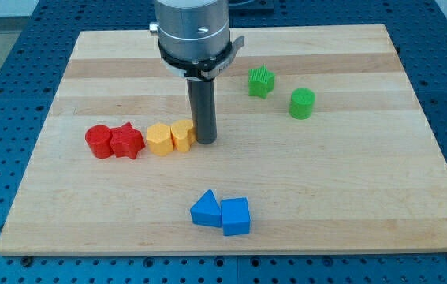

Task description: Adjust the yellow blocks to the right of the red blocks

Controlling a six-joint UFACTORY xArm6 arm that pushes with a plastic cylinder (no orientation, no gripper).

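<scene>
My tip (205,141) touches the nearer of two yellow blocks (169,137) — beside two red blocks (114,142); no gripper.

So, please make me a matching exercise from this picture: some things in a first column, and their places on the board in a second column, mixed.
Column one:
1. red blocks
2. yellow blocks
3. green blocks
4. blue blocks

Column two:
A. near the view's bottom, in the middle
B. toward the view's top right
C. farthest to the view's left in the middle row
D. directly left of my tip, the nearer one touching it or almost

Pairs: 1-C, 2-D, 3-B, 4-A
</scene>
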